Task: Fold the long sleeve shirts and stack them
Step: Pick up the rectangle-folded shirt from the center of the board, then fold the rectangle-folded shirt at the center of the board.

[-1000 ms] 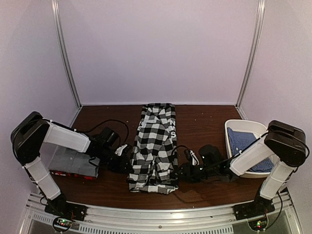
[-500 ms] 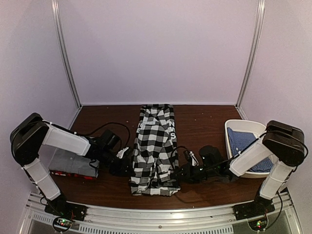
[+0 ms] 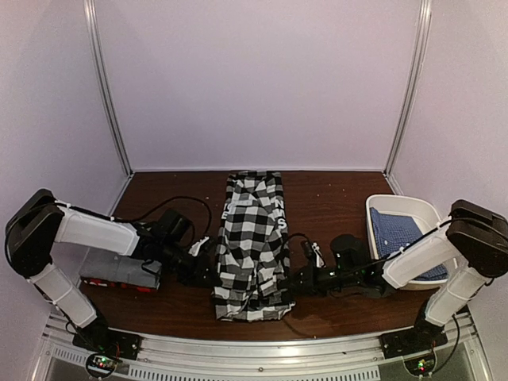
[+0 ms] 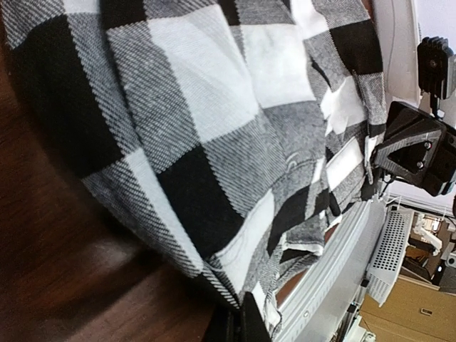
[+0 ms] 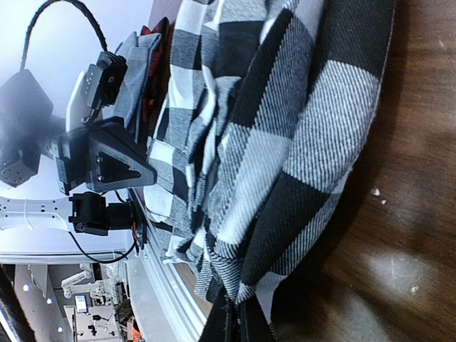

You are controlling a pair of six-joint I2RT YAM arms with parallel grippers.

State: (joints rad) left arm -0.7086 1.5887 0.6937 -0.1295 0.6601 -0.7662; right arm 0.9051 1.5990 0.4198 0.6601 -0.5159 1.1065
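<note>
The wrist views show the left gripper (image 4: 240, 329) and the right gripper (image 5: 235, 324) each pinched shut on a side edge of the black-and-white check shirt (image 3: 252, 238), which lies as a long strip in the middle of the tabletop (image 3: 333, 198). The top view and the right wrist view show the grey shirt (image 3: 107, 266) at the left, and only the top view shows the blue shirt (image 3: 397, 230) inside the white tub (image 3: 401, 198) at the right.
</note>
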